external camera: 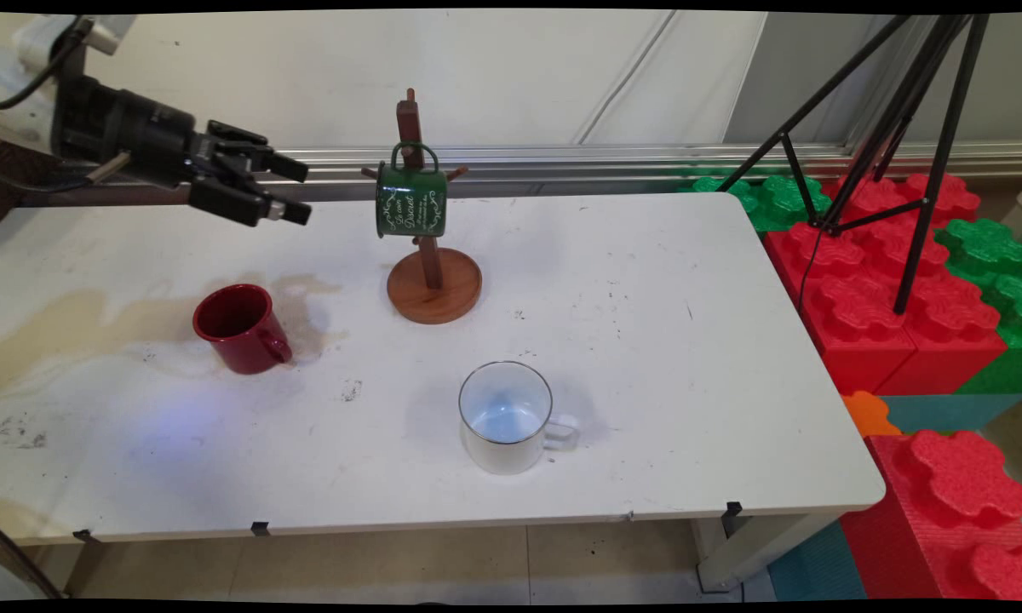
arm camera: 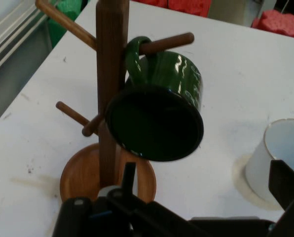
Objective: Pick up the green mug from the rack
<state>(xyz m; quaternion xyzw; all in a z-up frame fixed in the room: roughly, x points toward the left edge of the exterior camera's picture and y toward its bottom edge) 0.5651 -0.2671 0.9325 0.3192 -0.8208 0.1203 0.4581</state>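
We read the gripper point(external camera: 301, 191) as spread, nothing btwn its fingers, held above the table point(external camera: 647, 340) w/ tips aimed at the green mug point(external camera: 411, 200), near but not touching. That mug hangs by its handle on an upper peg of the wooden mug tree point(external camera: 433, 285), one dark round end toward the hand cam; mouth or base, we cannot tell. Farther out: red mug point(external camera: 240, 328) below the gripper, white mug point(external camera: 506, 417) nearer the front edge, both upright and empty.
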